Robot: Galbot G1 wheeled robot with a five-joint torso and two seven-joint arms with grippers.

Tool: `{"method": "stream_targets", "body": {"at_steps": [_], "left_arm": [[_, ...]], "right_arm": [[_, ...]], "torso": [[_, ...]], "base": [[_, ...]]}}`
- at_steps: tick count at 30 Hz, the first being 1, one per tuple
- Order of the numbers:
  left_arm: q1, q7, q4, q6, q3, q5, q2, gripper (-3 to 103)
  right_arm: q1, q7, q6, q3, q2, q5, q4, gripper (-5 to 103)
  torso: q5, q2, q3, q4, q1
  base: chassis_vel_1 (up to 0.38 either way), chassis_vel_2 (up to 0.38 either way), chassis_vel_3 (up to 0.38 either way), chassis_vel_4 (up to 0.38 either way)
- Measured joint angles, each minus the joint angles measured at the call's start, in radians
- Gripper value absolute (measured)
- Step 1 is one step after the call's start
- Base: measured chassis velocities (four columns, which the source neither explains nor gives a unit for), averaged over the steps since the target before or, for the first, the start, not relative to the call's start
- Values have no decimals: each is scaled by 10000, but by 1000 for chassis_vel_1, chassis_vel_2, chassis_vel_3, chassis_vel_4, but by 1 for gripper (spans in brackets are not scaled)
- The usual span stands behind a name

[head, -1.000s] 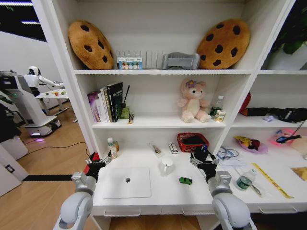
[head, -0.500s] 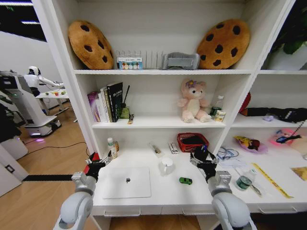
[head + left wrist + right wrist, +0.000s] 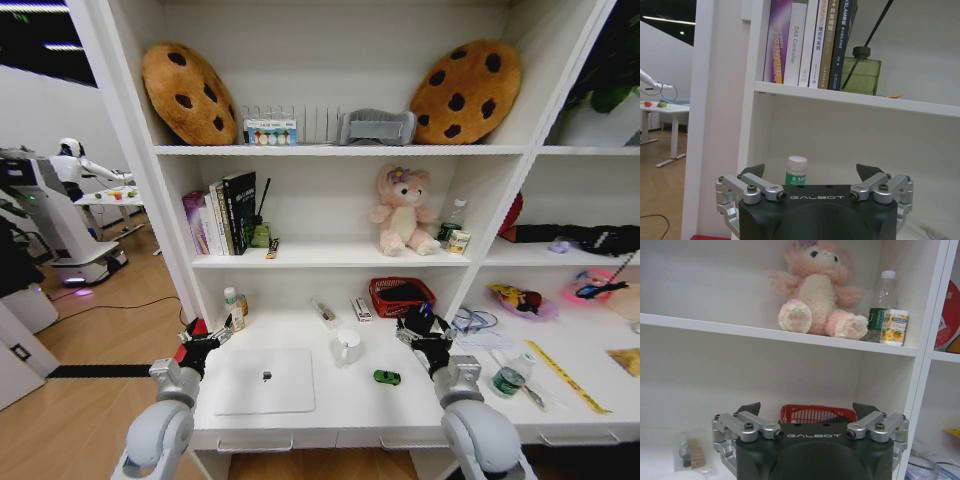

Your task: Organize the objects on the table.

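We hold both our arms up in front of us, bent at the elbow, one on each side. Our left gripper (image 3: 200,338) hangs over the left edge of the table (image 3: 330,405), with its two fingers spread wide apart and nothing between them. Our right gripper (image 3: 422,332) hangs over the right half of the table, above the front edge, and its fingers are spread wide too, with nothing in them. Both wrists point forward and a bit up.
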Motion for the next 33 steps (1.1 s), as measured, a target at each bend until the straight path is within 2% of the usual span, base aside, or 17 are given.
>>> {"method": "stream_targets", "body": {"at_steps": [17, 33], "left_arm": [[0, 1, 0, 0, 0, 0, 0, 100], [0, 2, 0, -1, 1, 0, 0, 100]], "right_arm": [[-64, -63, 59, 57, 11, 5, 41, 100], [-53, -84, 90, 54, -13, 36, 46, 100]], "torso": [[0, 0, 1, 0, 2], [0, 1, 0, -1, -2]], "base": [[0, 0, 0, 0], [110, -105, -103, 105]]}}
